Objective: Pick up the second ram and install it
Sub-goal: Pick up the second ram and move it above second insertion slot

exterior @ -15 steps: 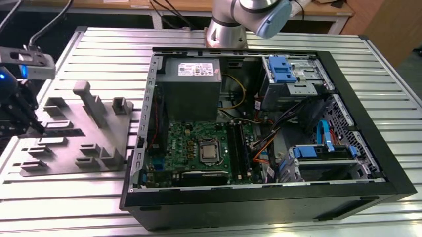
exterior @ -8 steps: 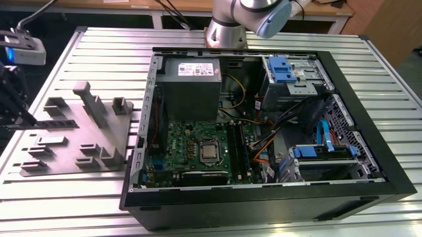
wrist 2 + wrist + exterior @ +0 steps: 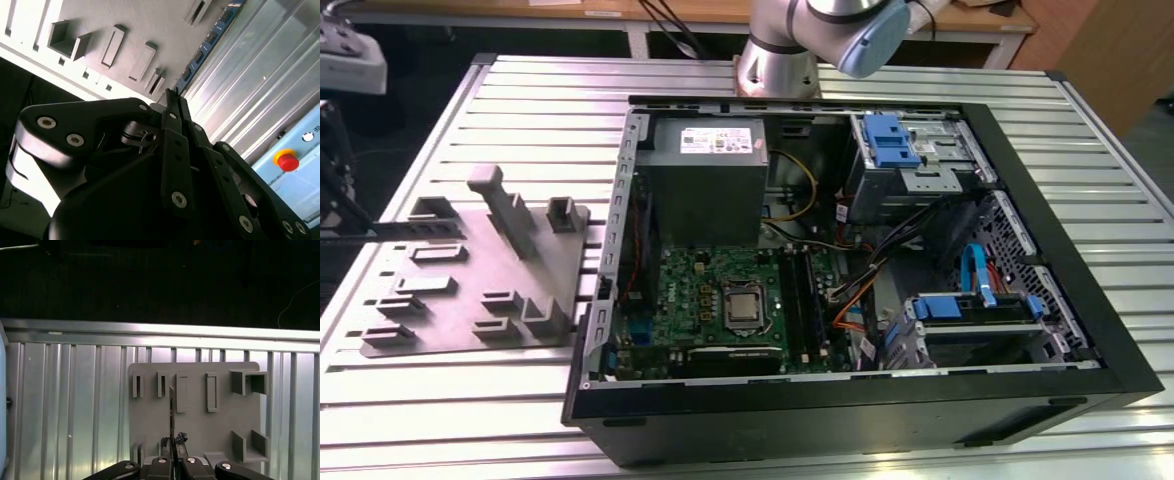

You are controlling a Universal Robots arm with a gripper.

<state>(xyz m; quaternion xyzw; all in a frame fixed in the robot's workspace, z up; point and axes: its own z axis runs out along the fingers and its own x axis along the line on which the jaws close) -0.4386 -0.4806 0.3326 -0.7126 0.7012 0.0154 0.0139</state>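
Note:
The second ram, a thin blue-green stick with dark chips, juts out from between my gripper's fingertips. In the first wrist view I see the ram edge-on, rising from the gripper over the grey fixture plate. In the exterior view the ram hangs level above the fixture plate at the exterior view's left, held from the frame's left edge. The gripper is shut on the ram. The green motherboard lies inside the open computer case, with dark memory slots beside the processor socket.
The fixture plate carries upright posts and several narrow slots. In the case are a grey power-supply box, drive cages with blue clips, loose cables and a bright blue flat cable. A ribbed aluminium table bears everything.

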